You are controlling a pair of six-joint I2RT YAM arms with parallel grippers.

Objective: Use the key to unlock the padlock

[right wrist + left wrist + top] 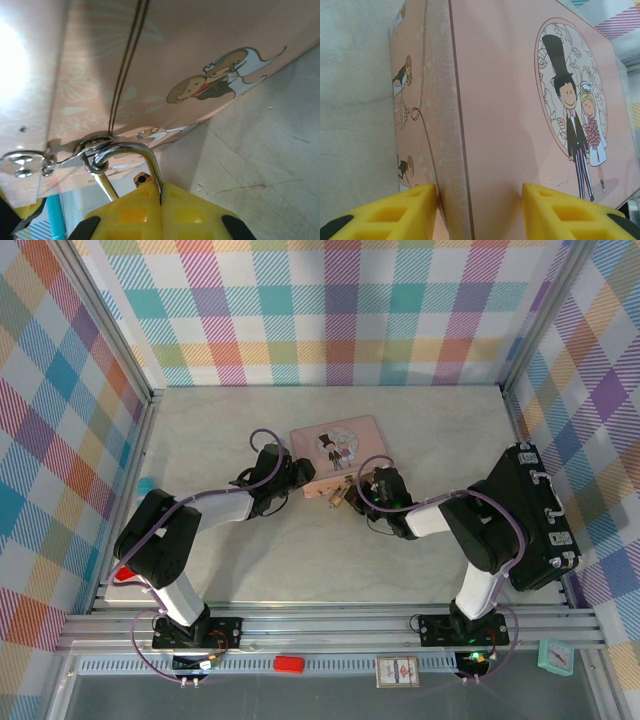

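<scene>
At the far left of the table (210, 560) one small teal object (147, 485) lies by the wall, and one red object (123, 575) sits nearer the corner. Two arms reach in from the near edge. The left gripper (303, 477) meets the near left corner of the single pink tin (338, 445). Seen from its wrist, the left gripper (479, 214) has its two yellow fingertips (395, 212) spread apart, one against the tin's patterned side wall and one over the lid with its cartoon bride and groom, so the tin (500, 100) edge runs between them. I cannot tell whether they squeeze it. One padlock (340, 498) hangs at the middle of the tin's near wall, between the two grippers. The right wrist view shows its silver shackle (125, 146) hooked through the loop of one silver latch (75, 150) on that wall. The right gripper (354, 489) sits just beside the padlock, and the right gripper (161, 205) has its two yellow fingertips (195, 210) pressed together. One leg of the shackle runs down to the seam between them; what, if anything, they pinch is hidden. Far right stands one black case (535, 515), well apart from the tin.
</scene>
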